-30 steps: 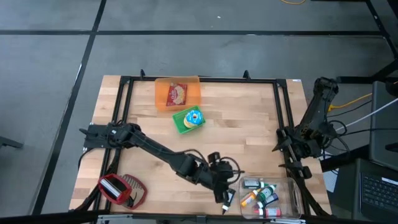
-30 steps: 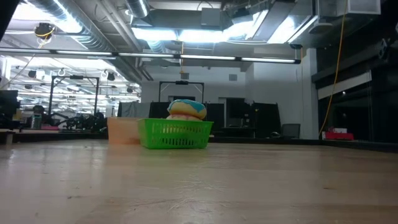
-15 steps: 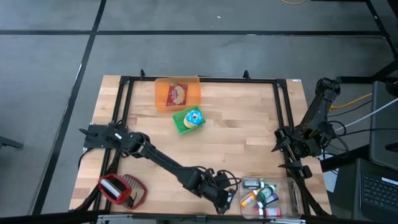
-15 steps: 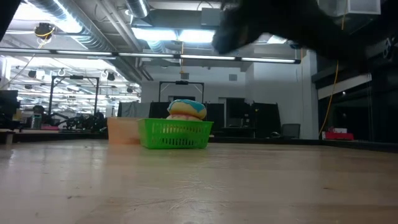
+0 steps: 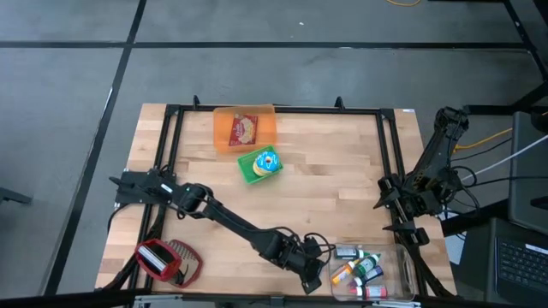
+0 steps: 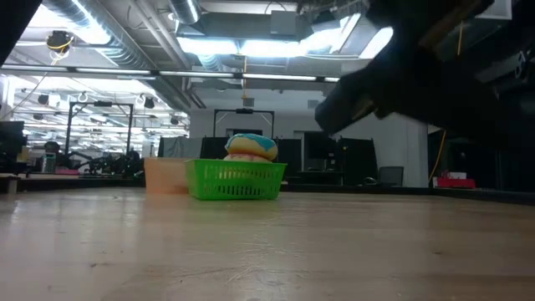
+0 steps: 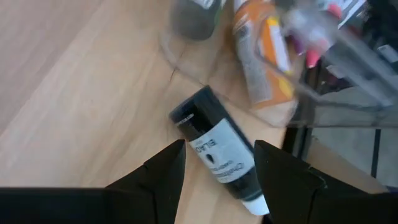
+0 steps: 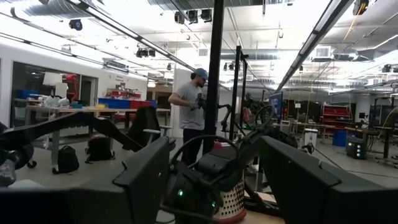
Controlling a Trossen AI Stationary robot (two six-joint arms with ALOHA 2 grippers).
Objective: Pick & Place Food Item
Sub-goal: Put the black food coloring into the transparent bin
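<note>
Wooden planks make up the table [image 5: 342,180], ringed by a black frame. Reaching long across it from the left edge, the left arm ends near the front edge, where the left gripper [image 5: 310,281] hangs just beside a clear plastic bin [image 5: 402,265] full of tubes and small bottles. Its wrist camera looks down between its two dark fingers [image 7: 165,171], which stand apart with nothing between them, onto a black tube with a pale label [image 7: 217,149] lying flat on the wood; the tube's base end touches or nearly touches the bin's clear wall (I cannot tell which). Inside the bin, an orange-and-white tube [image 7: 261,59] lies against that wall.

Toward the back of the table sits a small green basket [image 5: 259,164] holding a round, brightly coloured food item [image 5: 267,161] (it looks like a frosted doughnut toy, though the detail is too small to be sure). Just behind it, an orange tray [image 5: 244,128] carries a red snack packet [image 5: 243,129]. From table height the basket shows in the distance with the food item's top rising above its rim, and a dark mass of the left arm [image 6: 435,75] fills the upper right of that view.

A red-and-white object [image 5: 164,260] rests at the front left corner, well apart from the rest.

The right gripper [image 8: 214,180] waits above the right side of the table, fingers spread wide and empty, facing the room, where a person [image 8: 189,112] stands.
</note>
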